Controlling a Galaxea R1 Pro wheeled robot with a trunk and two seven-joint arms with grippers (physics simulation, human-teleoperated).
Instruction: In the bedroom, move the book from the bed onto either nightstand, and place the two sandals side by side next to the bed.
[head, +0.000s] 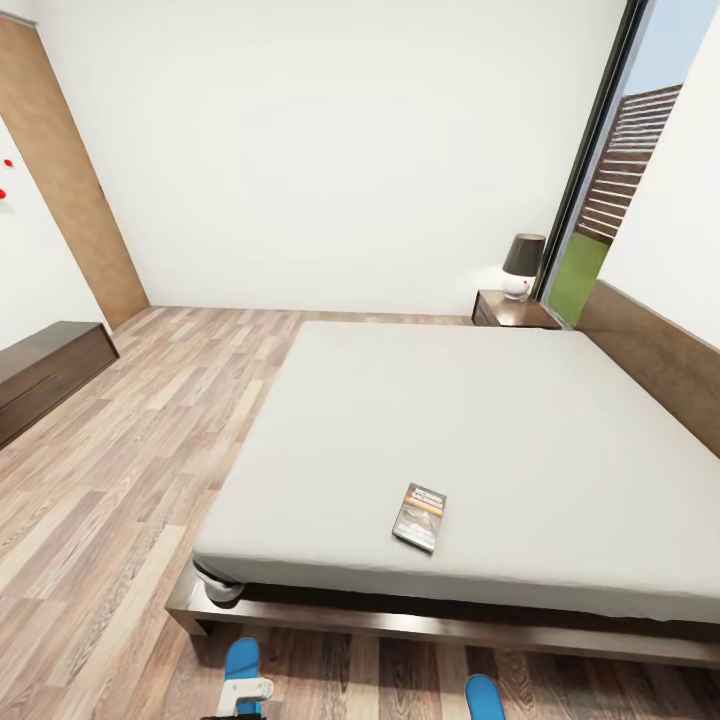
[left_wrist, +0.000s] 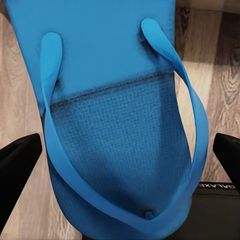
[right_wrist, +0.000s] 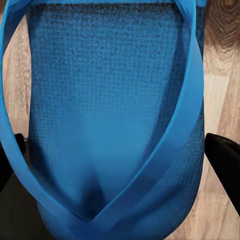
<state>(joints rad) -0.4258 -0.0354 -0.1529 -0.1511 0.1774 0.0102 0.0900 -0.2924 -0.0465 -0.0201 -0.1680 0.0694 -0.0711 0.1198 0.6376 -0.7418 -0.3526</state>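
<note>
The book lies flat on the grey mattress of the bed, near its front edge. A dark nightstand stands at the bed's far corner by the window. One blue sandal shows low in the head view before the bed frame, with a white part of my left gripper over it. The second sandal sits further right at the picture's edge. In the left wrist view my left gripper is shut on a sandal, black fingers against its sides. My right gripper is shut on the other sandal.
A lamp with a dark shade stands on the nightstand. A long low dark cabinet lines the left wall, and a wooden door is behind it. Wood-plank floor runs along the bed's left side. The headboard is at the right.
</note>
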